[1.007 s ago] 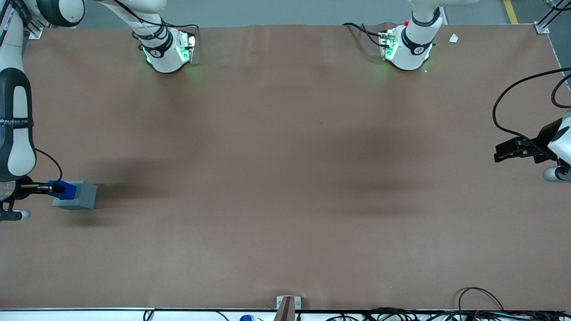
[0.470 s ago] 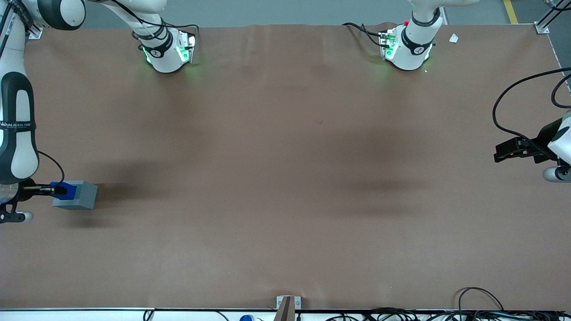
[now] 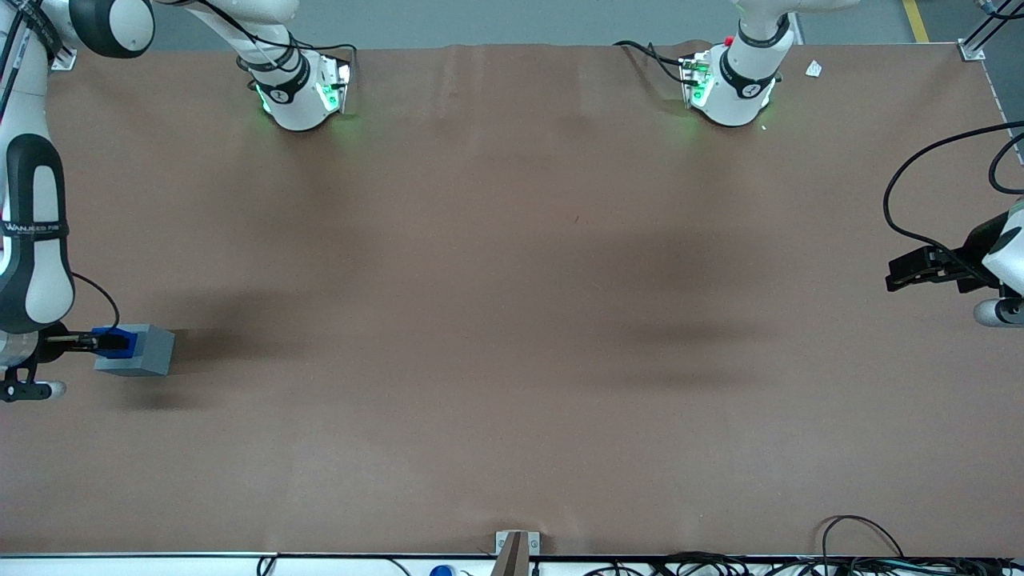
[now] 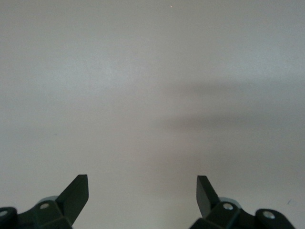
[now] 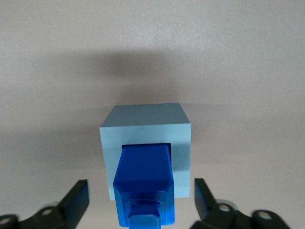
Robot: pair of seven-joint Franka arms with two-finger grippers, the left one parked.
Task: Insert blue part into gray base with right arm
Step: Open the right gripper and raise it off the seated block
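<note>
The gray base (image 3: 152, 352) stands on the brown table at the working arm's end. In the right wrist view the gray base (image 5: 147, 118) has the blue part (image 5: 143, 169) standing in its top hole, with the upper end sticking out. My right gripper (image 5: 140, 185) hangs straight above the blue part with both black fingers (image 5: 76, 195) spread wide and clear of its sides. In the front view the gripper (image 3: 92, 342) reaches over the blue part (image 3: 122, 339) at the base's top.
The right arm's white link with its lettered black band (image 3: 32, 228) hangs over the table's edge. The two arm bases (image 3: 300, 92) stand far from the front camera. Cables (image 3: 864, 552) lie along the near edge.
The right arm's link has come down a little. The blue part sits as deep in the gray base as a second ago.
</note>
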